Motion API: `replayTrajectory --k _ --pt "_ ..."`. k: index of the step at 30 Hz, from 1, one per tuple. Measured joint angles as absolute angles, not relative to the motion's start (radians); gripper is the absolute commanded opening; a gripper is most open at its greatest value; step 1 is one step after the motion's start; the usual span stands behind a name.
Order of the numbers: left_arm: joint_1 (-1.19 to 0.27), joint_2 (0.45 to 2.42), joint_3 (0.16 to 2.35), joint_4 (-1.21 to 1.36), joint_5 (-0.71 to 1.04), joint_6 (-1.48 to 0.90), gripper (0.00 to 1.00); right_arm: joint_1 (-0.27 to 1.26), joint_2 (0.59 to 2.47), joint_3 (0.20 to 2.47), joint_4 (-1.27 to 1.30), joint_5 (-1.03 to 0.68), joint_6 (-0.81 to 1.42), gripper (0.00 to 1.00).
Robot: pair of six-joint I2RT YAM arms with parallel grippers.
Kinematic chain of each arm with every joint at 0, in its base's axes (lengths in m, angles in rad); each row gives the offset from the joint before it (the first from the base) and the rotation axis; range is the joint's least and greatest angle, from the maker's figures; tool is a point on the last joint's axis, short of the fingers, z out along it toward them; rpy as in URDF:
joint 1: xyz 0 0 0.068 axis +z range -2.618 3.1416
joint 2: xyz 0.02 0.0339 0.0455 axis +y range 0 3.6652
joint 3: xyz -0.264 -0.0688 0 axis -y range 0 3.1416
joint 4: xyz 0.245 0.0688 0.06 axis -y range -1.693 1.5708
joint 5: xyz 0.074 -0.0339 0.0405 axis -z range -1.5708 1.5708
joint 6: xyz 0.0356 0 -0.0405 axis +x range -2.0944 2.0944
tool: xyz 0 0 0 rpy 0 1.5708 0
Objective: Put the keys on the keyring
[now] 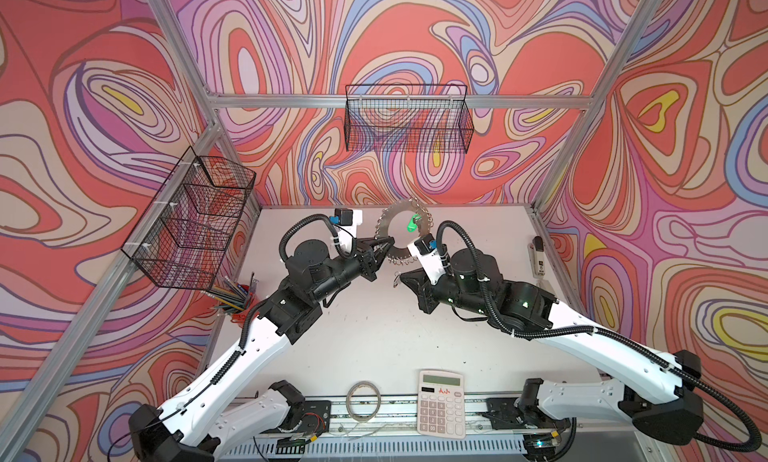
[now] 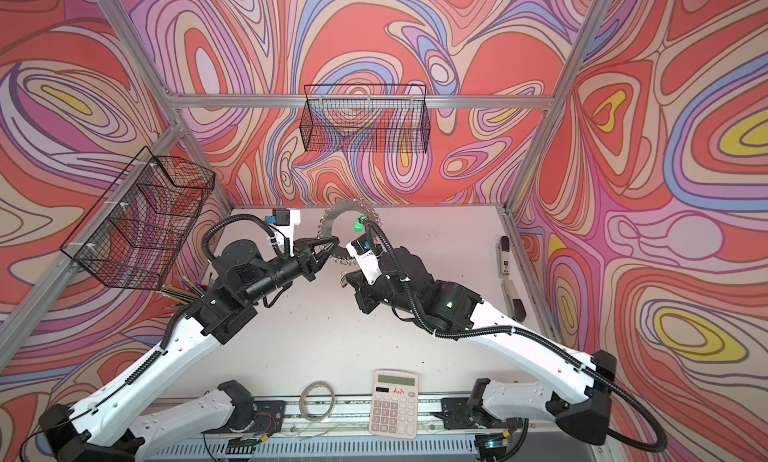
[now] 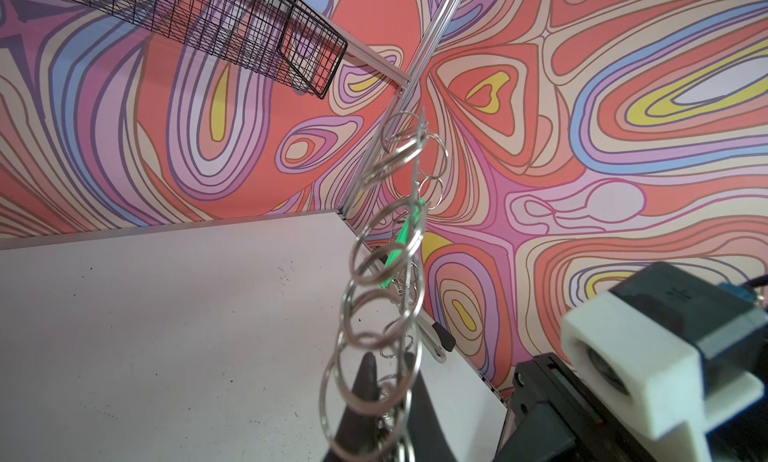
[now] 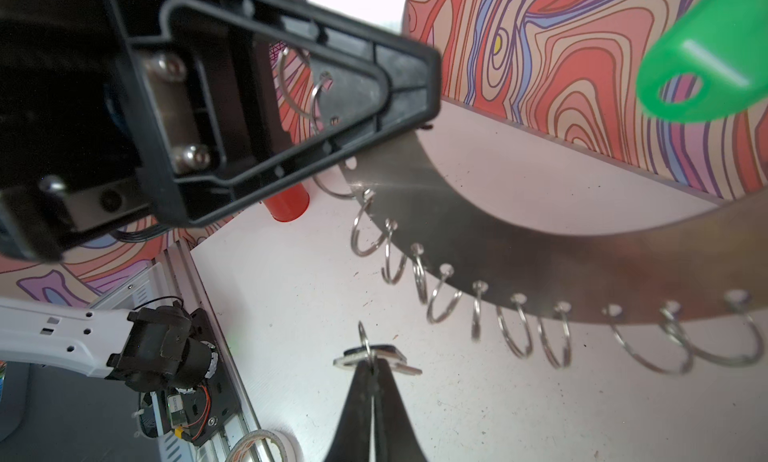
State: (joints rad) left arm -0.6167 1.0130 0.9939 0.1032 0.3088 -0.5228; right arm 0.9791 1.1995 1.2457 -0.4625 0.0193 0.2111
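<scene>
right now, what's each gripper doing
left gripper: jaws closed on the rim of the flat silver metal keyring disc
right gripper: jaws closed on the small silver keys, at their wire ring

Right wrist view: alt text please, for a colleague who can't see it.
The right gripper pinches small silver keys by their wire ring, apart from the wire loops lining the keyring disc. The left gripper clamps that disc, and a green tag shows blurred near the lens.

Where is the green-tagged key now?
In both top views the green-tagged key hangs on the right side of the keyring, which the left gripper holds near the back wall.
</scene>
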Motion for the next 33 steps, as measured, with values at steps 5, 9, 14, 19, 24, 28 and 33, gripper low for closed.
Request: replayTrajectory --k 5,9,14,19,24,28,33 --pt "-0.617 1.007 0.992 0.103 0.309 -0.52 0.0 0.979 1.205 1.253 -0.468 0.036 0.223 0.0" --pt "-0.617 1.002 0.991 0.103 0.309 -0.516 0.0 0.979 1.206 1.271 -0.471 0.057 0.228 0.0" --pt "-0.622 1.002 0.988 0.103 0.31 -0.515 0.0 0.979 1.206 1.273 -0.472 0.068 0.231 0.0" --pt "-0.622 1.002 0.987 0.101 0.31 -0.515 0.0 0.979 1.207 1.276 -0.474 0.08 0.23 0.0" --pt "-0.622 0.997 0.984 0.101 0.31 -0.514 0.0 0.979 1.208 1.289 -0.485 0.095 0.231 0.0" --pt "-0.622 0.993 0.979 0.101 0.31 -0.508 0.0 0.979 1.209 1.293 -0.486 0.098 0.234 0.0" --pt "-0.622 0.992 0.979 0.101 0.313 -0.508 0.0 0.979 1.222 1.301 -0.491 0.101 0.239 0.0"
